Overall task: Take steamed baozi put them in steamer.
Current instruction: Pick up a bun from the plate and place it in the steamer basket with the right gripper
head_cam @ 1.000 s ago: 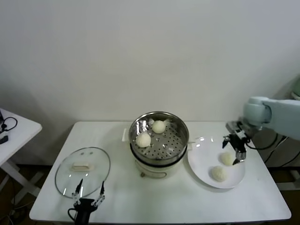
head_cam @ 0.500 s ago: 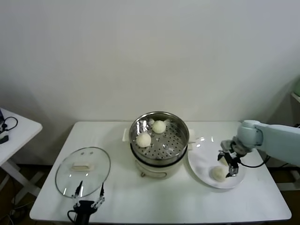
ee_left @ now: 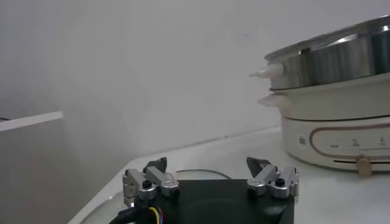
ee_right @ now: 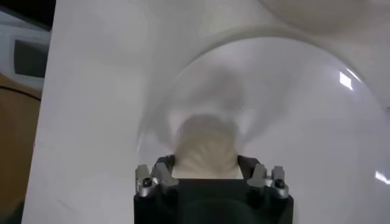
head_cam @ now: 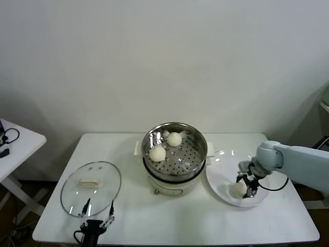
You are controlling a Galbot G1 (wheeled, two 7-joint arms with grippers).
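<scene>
Two steamed baozi point(head_cam: 174, 138) point(head_cam: 157, 153) lie on the perforated floor of the steel steamer point(head_cam: 198, 140), mid-table on its cream pot base. On the white plate point(head_cam: 218, 175) to the right, my right gripper point(head_cam: 245, 186) is down on another cream baozi point(head_cam: 236, 189). In the right wrist view that baozi point(ee_right: 205, 146) fills the gap of my right gripper point(ee_right: 205, 163), both fingers closing on its sides while it rests on the plate point(ee_right: 304, 122). My left gripper point(head_cam: 97, 208) is parked open at the table's front left.
A round glass lid point(head_cam: 91, 188) lies flat front left, just beyond the left gripper point(ee_left: 207, 167). The left wrist view shows the steamer point(ee_left: 341, 55) and pot base point(ee_left: 341, 140) from the side. A small white side table point(head_cam: 15, 144) stands far left.
The right gripper came down and toward the near side of the plate and began closing its fingers round a baozi. Only one baozi shows on the plate now. The left arm stayed still.
</scene>
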